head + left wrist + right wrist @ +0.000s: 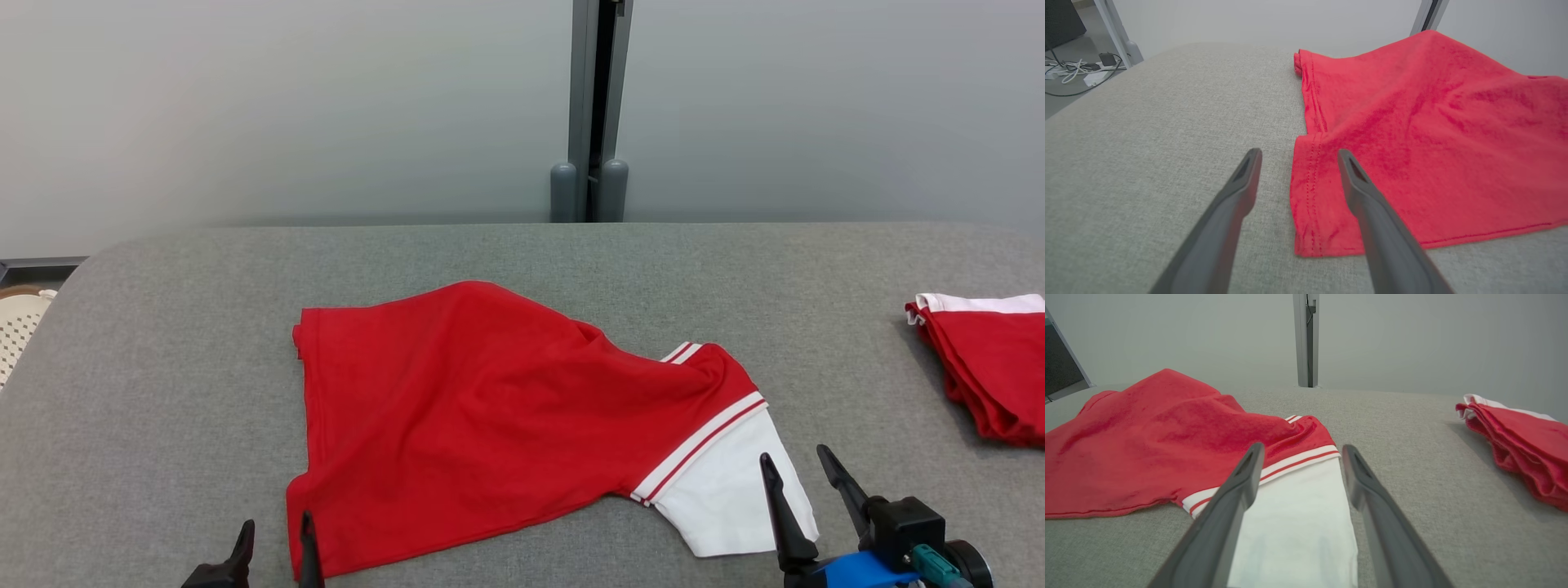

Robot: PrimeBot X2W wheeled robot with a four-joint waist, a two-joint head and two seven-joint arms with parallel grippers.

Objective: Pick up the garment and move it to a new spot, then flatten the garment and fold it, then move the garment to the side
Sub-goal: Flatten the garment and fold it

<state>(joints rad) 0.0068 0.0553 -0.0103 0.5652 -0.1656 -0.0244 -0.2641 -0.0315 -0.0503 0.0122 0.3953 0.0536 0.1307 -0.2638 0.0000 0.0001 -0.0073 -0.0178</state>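
A red garment (490, 408) with a white, red-striped end lies rumpled on the grey padded table (163, 367), humped in its middle. My left gripper (274, 529) is open at the garment's near left corner (1310, 228), with one finger over the red hem and nothing held. My right gripper (796, 459) is open at the white end (1294, 522), its fingers (1241, 490) straddling the white cloth from just above it. In the right wrist view the red body (1147, 449) spreads to the left.
A second red and white garment (992, 359) lies folded at the table's right edge, also seen as a folded stack (1523, 449). A grey post (592, 114) stands behind the table. A pale perforated basket (16, 327) sits off the left edge. Cables (1081, 69) lie on the floor.
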